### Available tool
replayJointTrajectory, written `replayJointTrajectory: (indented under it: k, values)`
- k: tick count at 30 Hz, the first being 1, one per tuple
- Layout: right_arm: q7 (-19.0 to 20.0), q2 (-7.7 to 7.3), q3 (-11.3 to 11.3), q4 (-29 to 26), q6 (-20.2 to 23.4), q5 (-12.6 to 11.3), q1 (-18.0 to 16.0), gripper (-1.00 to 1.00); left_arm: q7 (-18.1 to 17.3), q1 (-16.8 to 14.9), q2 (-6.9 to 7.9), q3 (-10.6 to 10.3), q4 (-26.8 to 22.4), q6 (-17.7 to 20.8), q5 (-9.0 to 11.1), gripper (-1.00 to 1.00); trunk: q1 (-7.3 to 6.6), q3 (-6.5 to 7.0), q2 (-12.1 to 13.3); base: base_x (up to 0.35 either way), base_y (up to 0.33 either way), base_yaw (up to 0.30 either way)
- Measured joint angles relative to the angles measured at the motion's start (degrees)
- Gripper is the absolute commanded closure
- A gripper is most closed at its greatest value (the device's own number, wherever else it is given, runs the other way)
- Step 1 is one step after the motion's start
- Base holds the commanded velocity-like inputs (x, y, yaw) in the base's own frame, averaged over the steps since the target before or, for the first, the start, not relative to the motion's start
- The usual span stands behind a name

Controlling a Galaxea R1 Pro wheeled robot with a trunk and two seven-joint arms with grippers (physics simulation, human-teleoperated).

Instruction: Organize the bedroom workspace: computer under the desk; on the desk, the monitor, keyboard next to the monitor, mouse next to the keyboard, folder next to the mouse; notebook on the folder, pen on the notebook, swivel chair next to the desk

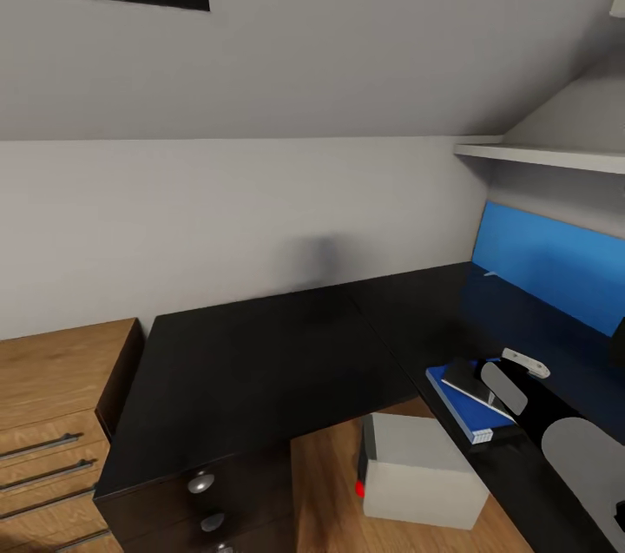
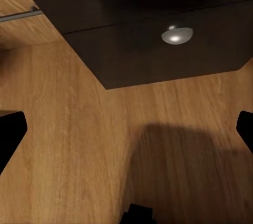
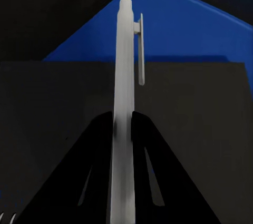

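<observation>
The blue folder [image 1: 467,411] lies on the right wing of the black desk [image 1: 260,362], with the dark grey notebook [image 1: 462,374] stacked on it. My right gripper [image 3: 124,116] is shut on the white pen [image 3: 125,76], held just over the notebook [image 3: 63,108], the pen's clip end over the folder [image 3: 174,29]. In the head view the pen [image 1: 526,362] shows beside the grey right arm [image 1: 577,449]. The pale grey computer [image 1: 421,470] stands on the floor at the desk's inner corner, red light low. My left gripper [image 2: 126,134] hangs open over the wood floor.
The drawer unit with silver knobs [image 1: 200,482] fronts the desk's left end, and its knob [image 2: 177,35] is near the left gripper. A light oak cabinet [image 1: 52,397] adjoins it. A blue wall panel [image 1: 547,262] and a white shelf [image 1: 538,155] back the right wing.
</observation>
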Motion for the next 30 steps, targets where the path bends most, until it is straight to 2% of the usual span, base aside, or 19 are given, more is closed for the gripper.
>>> replayJointTrajectory:
  k: [17, 18, 30]
  values:
    - [0.00, 0.06, 0.05, -0.08, 0.00, 0.00, 0.00, 1.00, 0.00, 0.00, -0.01, 0.00, 0.03, -0.01, -0.03, -1.00, 0.00, 0.00, 0.00, 0.000, 0.000, 0.000]
    - [0.00, 0.03, 0.09, -0.09, 0.00, 0.00, 0.00, -1.00, 0.04, 0.00, -0.01, 0.00, 0.03, -0.01, -0.03, -1.00, 0.00, 0.00, 0.00, 0.000, 0.000, 0.000]
    - [-0.04, 0.00, 0.12, -0.18, -0.10, -0.12, 0.01, -1.00, 0.06, 0.00, -0.01, 0.01, 0.02, -0.01, -0.03, -1.00, 0.00, 0.00, 0.00, 0.000, 0.000, 0.000]
